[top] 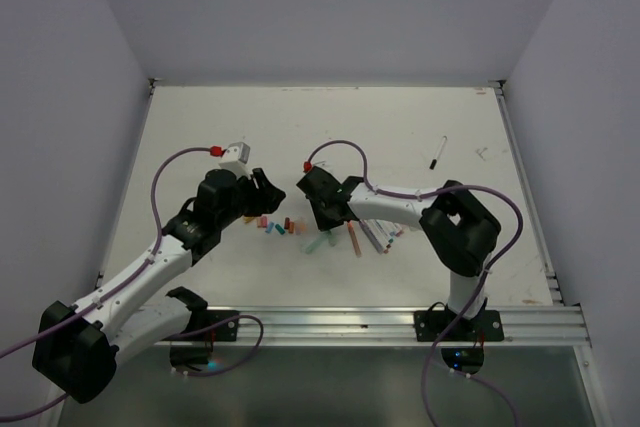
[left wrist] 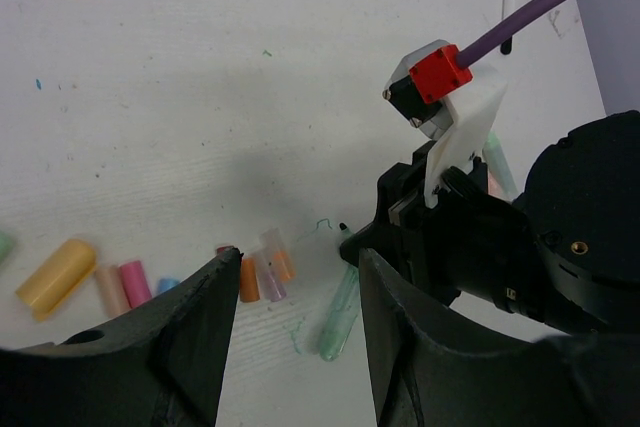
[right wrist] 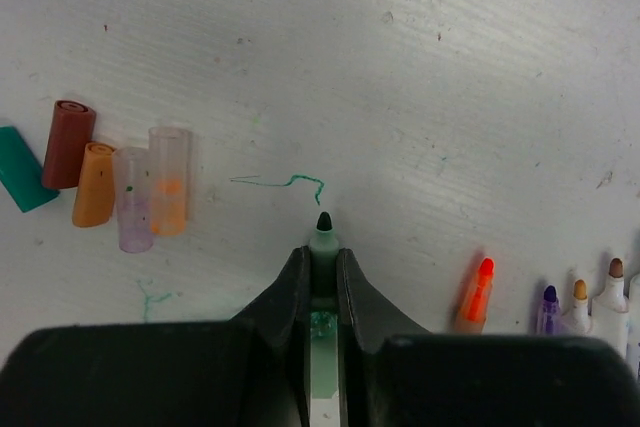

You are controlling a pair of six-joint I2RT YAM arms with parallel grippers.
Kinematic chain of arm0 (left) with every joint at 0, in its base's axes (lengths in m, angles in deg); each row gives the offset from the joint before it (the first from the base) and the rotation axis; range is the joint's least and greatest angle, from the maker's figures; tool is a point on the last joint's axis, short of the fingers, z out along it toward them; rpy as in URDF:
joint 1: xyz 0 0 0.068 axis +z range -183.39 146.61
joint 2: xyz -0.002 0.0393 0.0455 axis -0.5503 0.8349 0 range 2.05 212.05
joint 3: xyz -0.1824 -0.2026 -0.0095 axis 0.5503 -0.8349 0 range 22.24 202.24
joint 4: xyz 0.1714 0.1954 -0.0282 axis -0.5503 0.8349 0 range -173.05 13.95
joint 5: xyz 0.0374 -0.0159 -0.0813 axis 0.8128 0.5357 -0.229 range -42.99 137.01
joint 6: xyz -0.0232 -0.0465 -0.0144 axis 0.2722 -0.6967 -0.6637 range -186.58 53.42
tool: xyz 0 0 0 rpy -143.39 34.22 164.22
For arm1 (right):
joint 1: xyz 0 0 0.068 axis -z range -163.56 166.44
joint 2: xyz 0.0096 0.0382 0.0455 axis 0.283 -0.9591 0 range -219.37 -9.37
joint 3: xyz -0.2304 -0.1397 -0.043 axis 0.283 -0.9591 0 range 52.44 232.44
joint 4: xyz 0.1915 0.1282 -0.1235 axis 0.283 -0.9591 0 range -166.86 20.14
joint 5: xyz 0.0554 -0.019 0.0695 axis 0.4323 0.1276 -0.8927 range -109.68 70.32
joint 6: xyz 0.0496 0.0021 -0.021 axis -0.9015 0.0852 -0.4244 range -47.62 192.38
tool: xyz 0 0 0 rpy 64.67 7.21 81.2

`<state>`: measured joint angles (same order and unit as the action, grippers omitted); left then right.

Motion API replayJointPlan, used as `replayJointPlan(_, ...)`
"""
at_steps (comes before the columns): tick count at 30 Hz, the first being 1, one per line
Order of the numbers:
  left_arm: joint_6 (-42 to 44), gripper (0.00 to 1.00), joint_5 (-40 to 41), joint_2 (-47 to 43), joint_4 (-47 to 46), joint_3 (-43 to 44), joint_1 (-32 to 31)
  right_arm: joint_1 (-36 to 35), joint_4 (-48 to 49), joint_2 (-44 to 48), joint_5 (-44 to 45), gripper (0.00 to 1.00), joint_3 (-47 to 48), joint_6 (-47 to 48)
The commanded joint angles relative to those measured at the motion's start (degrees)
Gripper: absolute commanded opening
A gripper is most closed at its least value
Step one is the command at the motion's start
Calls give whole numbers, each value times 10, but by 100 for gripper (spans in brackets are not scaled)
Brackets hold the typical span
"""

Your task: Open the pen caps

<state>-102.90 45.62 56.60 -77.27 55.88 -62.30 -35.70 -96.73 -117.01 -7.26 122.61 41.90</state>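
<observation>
My right gripper (right wrist: 321, 257) is shut on the neck of a pale green pen (right wrist: 322, 235). Its dark tip is bare and touches the table beside a green scribble (right wrist: 285, 183). The same pen (left wrist: 342, 312) lies low on the table in the left wrist view, and in the top view (top: 320, 243). Loose pen caps lie left of it: maroon (right wrist: 67, 142), orange (right wrist: 92, 197), clear purple (right wrist: 132, 202), clear orange (right wrist: 168, 179) and teal (right wrist: 20, 182). My left gripper (left wrist: 298, 259) is open and empty above the caps (top: 275, 227).
Uncapped pens (right wrist: 475, 297) lie in a row right of my right gripper (top: 322, 219), seen in the top view (top: 375, 237). More caps, yellow (left wrist: 55, 275) and pink (left wrist: 135, 282), lie at the left. A black pen (top: 438, 152) lies far back right. My left gripper (top: 262, 192) is close to the right one.
</observation>
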Motion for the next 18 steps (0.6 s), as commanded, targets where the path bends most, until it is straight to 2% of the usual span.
replayJointPlan(1, 15, 54, -12, 0, -6, 6, 3, -2, -6, 8, -6, 4, 18, -8)
replayJointPlan(2, 15, 54, -12, 0, -7, 5, 3, -2, 1, 14, -2, 0, 18, -6)
replayJointPlan(9, 29, 54, -70, -7, -47, -9, 3, 8, 90, 110, -3, 0, -27, -16)
replayJointPlan(15, 17, 53, -151, 16, -131, -38, 3, 13, 224, 205, -13, 0, -102, -30)
replayJointPlan(18, -13, 52, -192, 30, -182, -61, 3, 13, 257, 224, -22, 0, -116, -31)
